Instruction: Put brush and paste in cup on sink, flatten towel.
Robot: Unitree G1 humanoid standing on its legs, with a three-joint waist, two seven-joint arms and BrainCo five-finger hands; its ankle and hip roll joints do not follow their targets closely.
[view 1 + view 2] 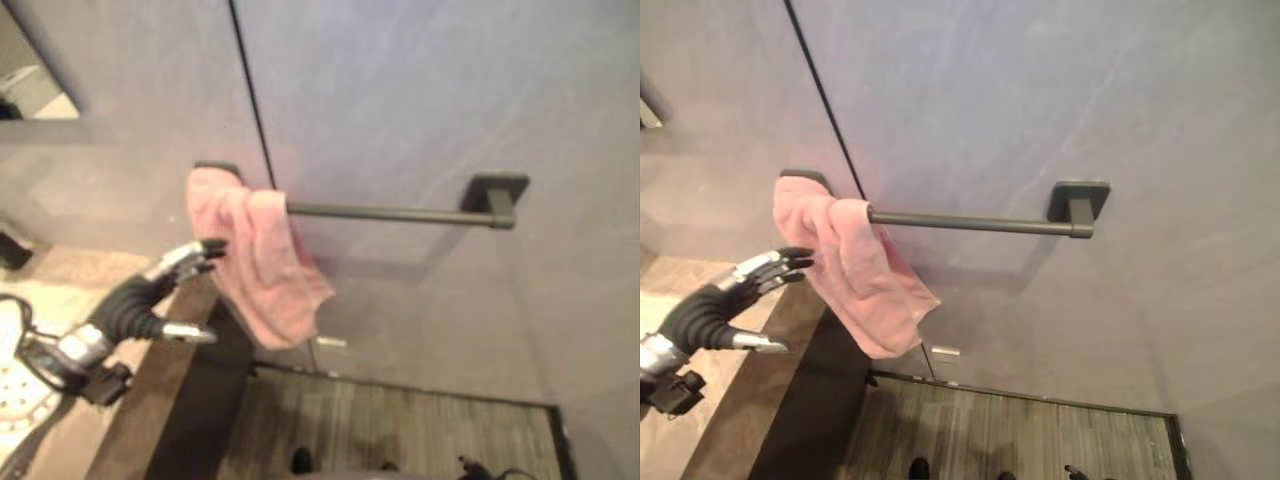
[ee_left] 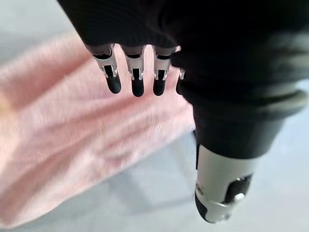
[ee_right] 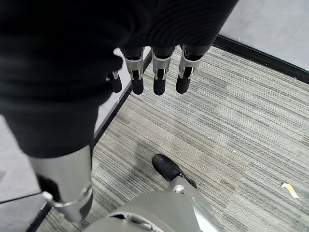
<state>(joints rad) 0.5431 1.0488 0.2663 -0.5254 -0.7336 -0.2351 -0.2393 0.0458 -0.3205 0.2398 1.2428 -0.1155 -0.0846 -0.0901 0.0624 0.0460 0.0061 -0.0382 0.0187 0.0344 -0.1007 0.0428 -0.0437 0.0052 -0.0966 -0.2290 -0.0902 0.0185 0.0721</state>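
Your left hand sits nearest the head cam, reaching in from the lower left toward the pink towel; its fingers are straight and relaxed, thumb apart, w/ nothing in its grasp. In the left wrist view those dark fingertips hang just in front of the towel's cloth; you can't tell if they touch it. Towel is bunched, not spread flat: it's draped over the left end of the dark towel bar, hanging down in folds w/ one corner drooping lower on the right side. Bar is fixed to a grey wall, its right bracket square and dark; most of the bar to the towel's right is bare. Your right hand shows in its own wrist view, fingers straight and hanging loose, empty, above striped grey floor. At the lower left of the left eye view lies a beige counter beside a dark wood cabinet side.
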